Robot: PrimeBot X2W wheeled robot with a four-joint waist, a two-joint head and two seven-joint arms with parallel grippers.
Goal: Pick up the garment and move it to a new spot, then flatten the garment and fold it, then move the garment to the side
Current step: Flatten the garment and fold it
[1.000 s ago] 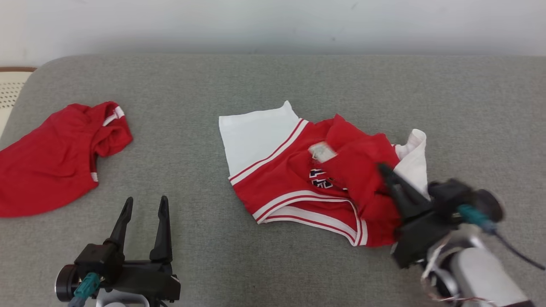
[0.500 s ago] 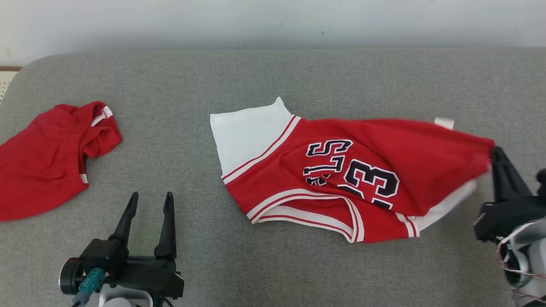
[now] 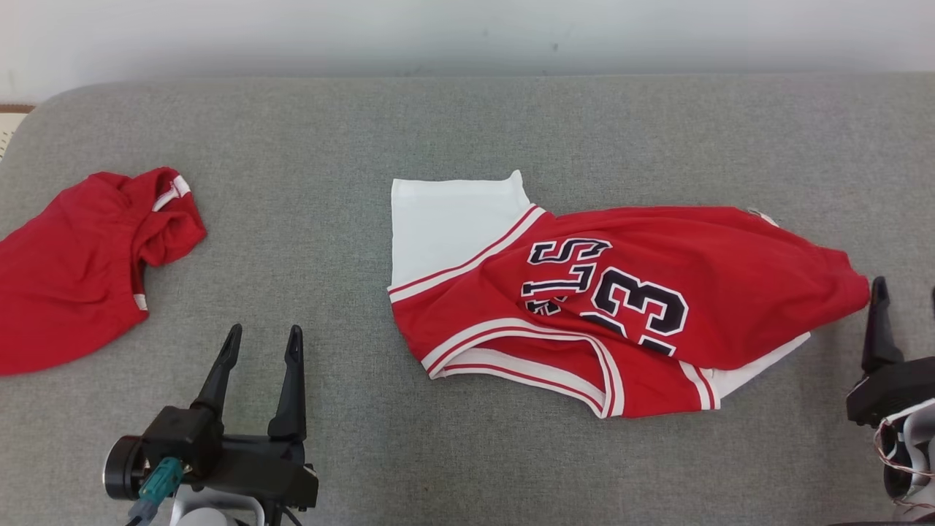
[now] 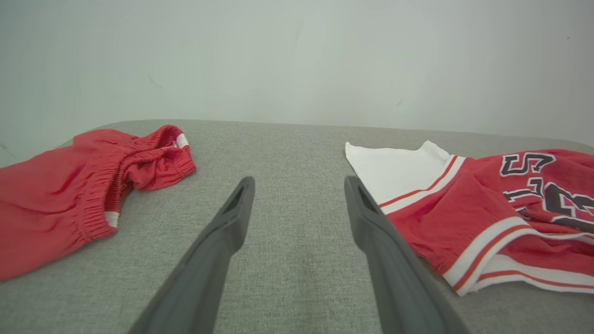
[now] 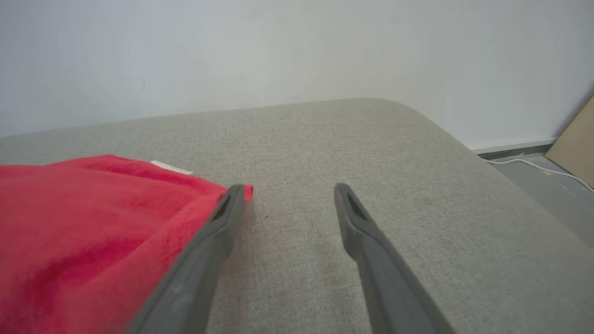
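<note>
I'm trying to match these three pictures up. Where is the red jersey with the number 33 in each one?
Head view: the jersey lies right of centre, spread across the grey cushion.
Left wrist view: the jersey is at the right side, running off the right edge.
Right wrist view: the jersey is at the lower left, number hidden.
Shared landmark: the grey cushion under it, against the pale wall.

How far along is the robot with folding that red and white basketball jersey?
Done: the red and white basketball jersey lies roughly spread on the grey fabric surface, number facing up. In hand: nothing; the right gripper is open beside its red corner, the left gripper open and apart. Left: smoothing its rumples, folding, then moving it aside.
</note>
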